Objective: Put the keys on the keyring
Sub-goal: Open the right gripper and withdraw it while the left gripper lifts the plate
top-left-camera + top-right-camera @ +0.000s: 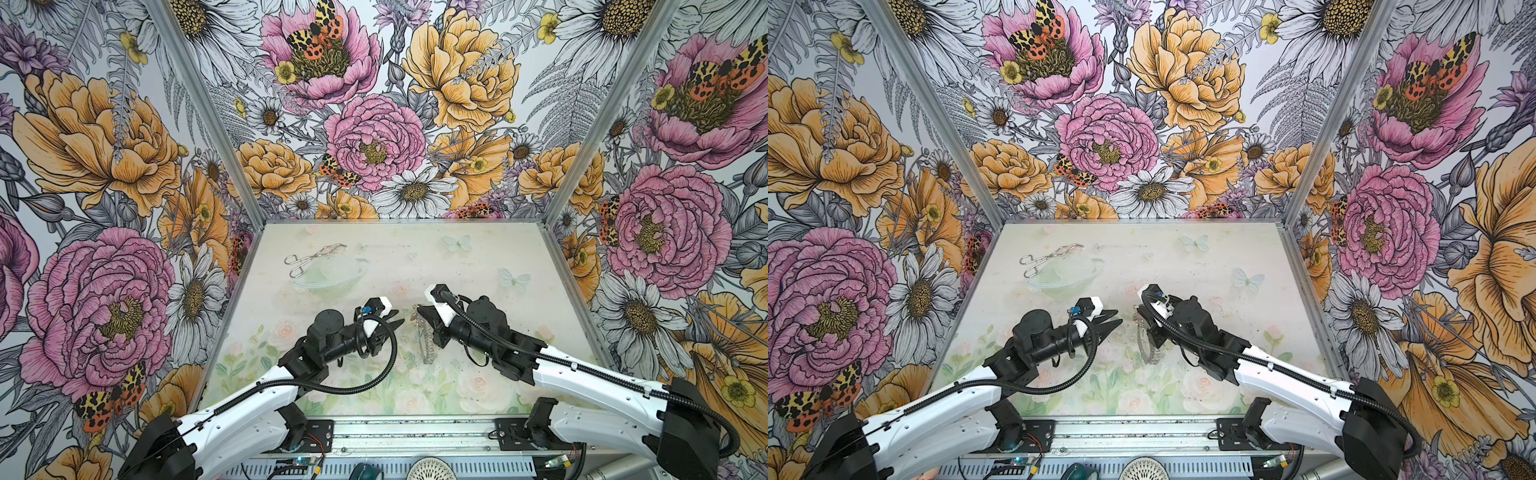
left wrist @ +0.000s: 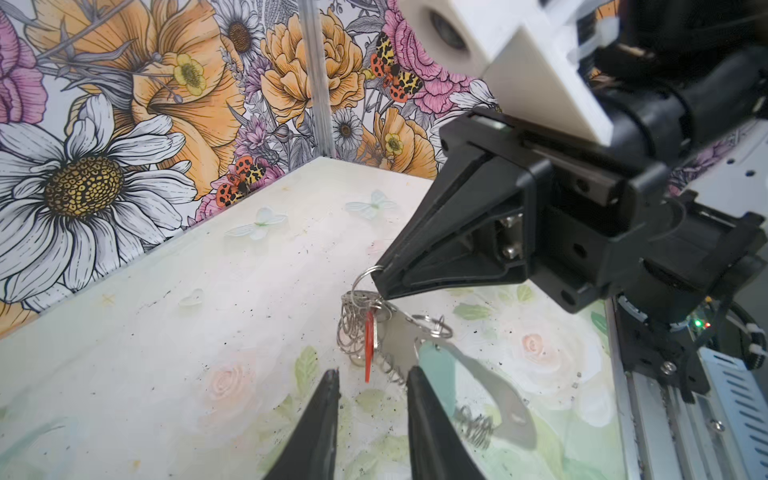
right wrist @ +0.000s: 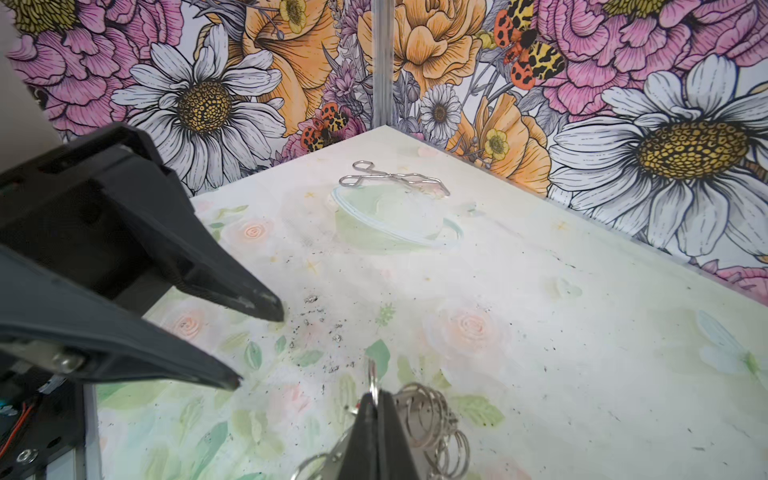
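While the right gripper [image 1: 419, 311] is pinching a silver ring atop the keyring [image 1: 428, 338], jaws pressed together, the hoop is hanging below it at centre frame in both top views. The keys [image 2: 368, 353], red tag edge-on, are dangling among the rings under that tip. The left gripper [image 2: 372, 371] is hovering just beside them, fingers [image 2: 324, 415] spread, holding nothing. Tongs [image 1: 313, 258] are lying upper left on the table [image 1: 478, 257].
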